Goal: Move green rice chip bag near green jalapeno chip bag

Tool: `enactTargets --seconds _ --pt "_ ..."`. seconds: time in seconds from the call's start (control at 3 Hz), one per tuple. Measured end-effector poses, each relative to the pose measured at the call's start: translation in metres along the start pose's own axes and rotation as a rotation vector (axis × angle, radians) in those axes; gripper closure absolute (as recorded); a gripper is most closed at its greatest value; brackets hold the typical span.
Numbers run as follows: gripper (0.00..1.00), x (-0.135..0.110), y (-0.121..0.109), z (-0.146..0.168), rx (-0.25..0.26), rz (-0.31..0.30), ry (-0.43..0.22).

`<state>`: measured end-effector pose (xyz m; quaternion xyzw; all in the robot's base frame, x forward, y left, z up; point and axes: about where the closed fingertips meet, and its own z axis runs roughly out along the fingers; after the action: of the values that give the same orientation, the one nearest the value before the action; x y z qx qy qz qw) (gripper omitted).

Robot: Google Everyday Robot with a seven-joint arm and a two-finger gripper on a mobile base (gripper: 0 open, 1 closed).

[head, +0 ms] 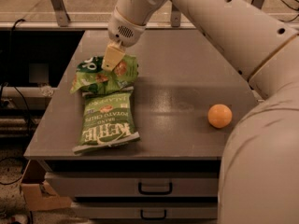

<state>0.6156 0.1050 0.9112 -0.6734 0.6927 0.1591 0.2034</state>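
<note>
The green rice chip bag [105,74] is small, wrinkly and dark green. It lies on the grey table [187,92] at the left. Its near edge touches the far end of the green jalapeno chip bag [106,122], a larger flat light green "Kettle" bag lying lengthwise toward the front edge. My gripper [113,59] reaches down from the white arm [196,13] and sits right on the top of the rice chip bag, hiding part of it.
An orange ball [219,115] sits on the table's right side, near my arm's lower body [261,171]. Two drawers [154,188] are under the tabletop. A cardboard box [39,195] lies on the floor at the lower left.
</note>
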Motion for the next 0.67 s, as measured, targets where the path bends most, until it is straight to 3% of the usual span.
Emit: enactTargets --seconds 0.33,0.67 --pt "0.06 -0.0007 0.0001 0.0023 -0.003 -0.001 0.0" --pt "0.0 -0.0012 0.0002 0.004 -0.004 -0.002 0.0"
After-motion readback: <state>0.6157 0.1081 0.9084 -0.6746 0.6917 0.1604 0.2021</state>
